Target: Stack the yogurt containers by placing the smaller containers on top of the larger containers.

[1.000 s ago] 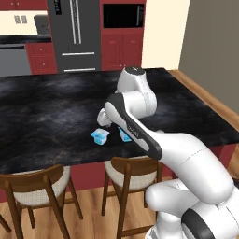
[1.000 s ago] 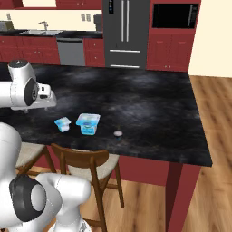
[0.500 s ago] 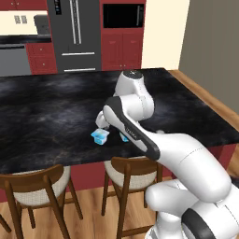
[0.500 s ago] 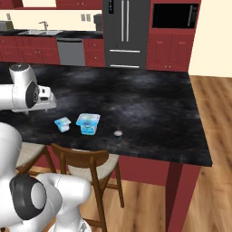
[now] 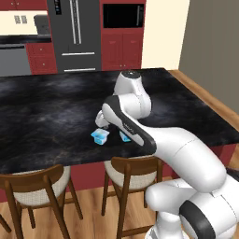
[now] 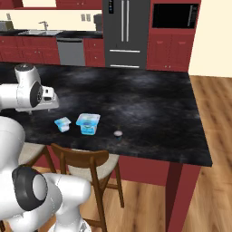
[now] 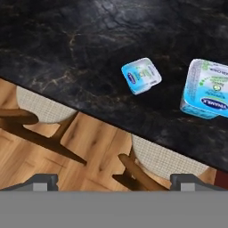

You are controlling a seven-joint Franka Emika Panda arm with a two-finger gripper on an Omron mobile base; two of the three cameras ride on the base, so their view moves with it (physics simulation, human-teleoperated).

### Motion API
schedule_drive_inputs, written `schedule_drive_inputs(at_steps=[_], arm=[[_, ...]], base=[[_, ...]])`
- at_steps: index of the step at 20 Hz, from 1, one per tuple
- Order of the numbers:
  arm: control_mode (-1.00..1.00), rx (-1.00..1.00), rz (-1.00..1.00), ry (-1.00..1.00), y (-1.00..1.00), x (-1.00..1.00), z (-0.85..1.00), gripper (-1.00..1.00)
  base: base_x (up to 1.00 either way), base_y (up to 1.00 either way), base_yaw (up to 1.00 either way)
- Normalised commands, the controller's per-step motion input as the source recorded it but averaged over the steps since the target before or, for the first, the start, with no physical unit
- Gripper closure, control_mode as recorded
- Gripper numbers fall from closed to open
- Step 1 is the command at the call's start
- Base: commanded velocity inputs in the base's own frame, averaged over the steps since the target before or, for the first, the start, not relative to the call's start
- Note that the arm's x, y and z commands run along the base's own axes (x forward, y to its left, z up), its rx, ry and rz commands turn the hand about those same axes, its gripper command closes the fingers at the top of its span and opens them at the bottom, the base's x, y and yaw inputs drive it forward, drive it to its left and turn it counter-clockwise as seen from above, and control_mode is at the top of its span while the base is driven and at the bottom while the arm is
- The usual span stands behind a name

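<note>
**Approach to the small cup, nothing held**

Gripper (image 7: 114,181) jaws wide apart, empty, hovering above the near counter edge. Small tapered light-blue yogurt cup (image 7: 141,75) lies ahead, farther in on the black marble counter (image 7: 67,40). Larger squarish light-blue tub (image 7: 207,89) sits just right of it, apart.

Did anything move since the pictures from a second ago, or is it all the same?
Only the arm moved a little: its gripper moved slightly toward the cups. Nothing was picked up or let go. The small yogurt cup, the big yogurt tub and the little round disc sit apart on the dark counter just as before.
</note>
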Motion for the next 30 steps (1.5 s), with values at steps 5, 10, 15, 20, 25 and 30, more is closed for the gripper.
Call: schedule_drive_inputs(at_steps=[5, 10, 15, 20, 25, 30], arm=[[-1.0, 0.0, 0.0, 0.06, 0.0, 0.2, -0.16, -1.0], [-1.0, -0.01, 0.0, 0.01, 0.04, 0.2, -0.2, -1.0], [-1.0, -0.04, 0.0, 0.0, 0.03, 0.2, -0.22, -1.0], [-1.0, -0.02, 0.0, 0.0, 0.0, 0.17, -0.26, -1.0], [-1.0, 0.0, 0.0, 0.0, 0.02, 0.2, -0.25, -1.0], [-1.0, 0.0, 0.0, 0.0, 0.05, 0.19, -0.23, -1.0]], base=[[0.0, 0.0, 0.0], [0.0, 0.0, 0.0], [0.0, 0.0, 0.0], [0.0, 0.0, 0.0], [0.0, 0.0, 0.0], [0.0, 0.0, 0.0]])
